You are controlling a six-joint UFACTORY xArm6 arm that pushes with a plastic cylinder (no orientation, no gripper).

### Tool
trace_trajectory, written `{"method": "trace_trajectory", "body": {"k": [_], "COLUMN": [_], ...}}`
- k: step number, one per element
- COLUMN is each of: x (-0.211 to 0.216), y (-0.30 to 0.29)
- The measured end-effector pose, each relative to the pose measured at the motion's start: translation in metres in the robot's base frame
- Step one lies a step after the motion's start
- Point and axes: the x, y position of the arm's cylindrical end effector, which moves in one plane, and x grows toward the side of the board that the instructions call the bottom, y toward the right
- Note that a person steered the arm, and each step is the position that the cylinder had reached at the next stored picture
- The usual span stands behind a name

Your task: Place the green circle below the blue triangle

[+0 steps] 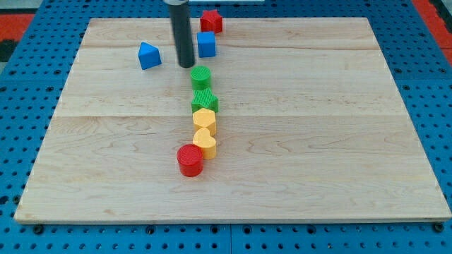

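Observation:
The green circle (201, 77) lies on the wooden board (318, 141), left of centre in the upper half. The blue triangle (148, 56) lies up and to the view's left of it, a good gap away. My tip (186, 65) is down on the board just above and left of the green circle, close to it, and to the right of the blue triangle.
A blue cube (206, 44) sits right of the rod, a red block (211, 21) above it at the board's top edge. Below the green circle runs a touching column: a green star (204, 101), a yellow hexagon (204, 119), a yellow block (205, 143), a red cylinder (190, 160).

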Motion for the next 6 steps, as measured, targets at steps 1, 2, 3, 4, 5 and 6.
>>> {"method": "trace_trajectory", "body": {"k": [1, 2, 3, 4, 5, 6], "x": [0.02, 0.033, 0.039, 0.037, 0.032, 0.066], "y": [0.045, 0.011, -0.085, -0.075, 0.032, 0.033]}}
